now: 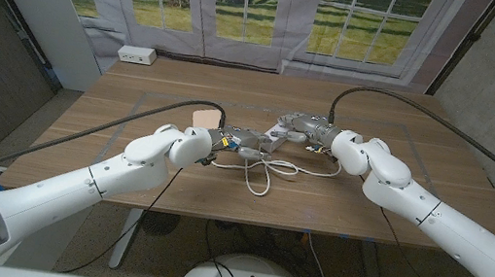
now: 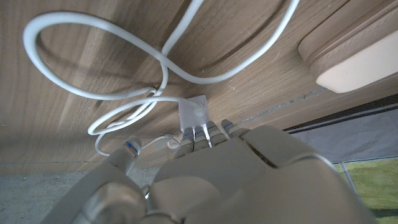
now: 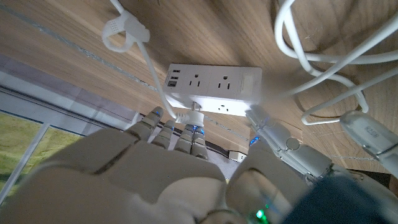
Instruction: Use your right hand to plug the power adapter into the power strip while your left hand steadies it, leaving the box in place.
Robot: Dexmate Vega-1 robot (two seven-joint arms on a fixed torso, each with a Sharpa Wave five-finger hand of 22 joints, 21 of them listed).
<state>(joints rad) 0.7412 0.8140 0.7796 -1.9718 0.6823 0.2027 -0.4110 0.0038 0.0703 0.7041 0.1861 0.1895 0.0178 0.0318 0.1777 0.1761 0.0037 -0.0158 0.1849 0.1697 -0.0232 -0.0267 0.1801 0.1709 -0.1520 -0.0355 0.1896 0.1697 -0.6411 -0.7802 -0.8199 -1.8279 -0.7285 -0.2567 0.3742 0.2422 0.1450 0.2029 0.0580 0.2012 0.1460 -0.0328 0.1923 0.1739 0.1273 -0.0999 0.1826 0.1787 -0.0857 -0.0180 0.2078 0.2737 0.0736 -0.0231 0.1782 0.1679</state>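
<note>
1. Left hand [image 1: 227,142]: reaches to mid-table; its open fingertips [image 2: 205,134] are at one end of the white power strip.
2. Right hand [image 1: 300,127]: opposite the left hand, fingers [image 3: 180,134] at the white power adapter, which meets a socket of the power strip [image 3: 214,87]; whether they grip it I cannot tell.
3. Power strip: white, lying on the wooden table [image 1: 396,195] just beyond the right fingertips, sockets up.
4. White cable [image 1: 267,171]: loops on the table between the two hands and toward the robot.
5. Box [image 1: 204,115]: tan, flat, just beyond the left hand.
6. White socket box [image 1: 137,54]: far left table corner, well apart from both hands.
</note>
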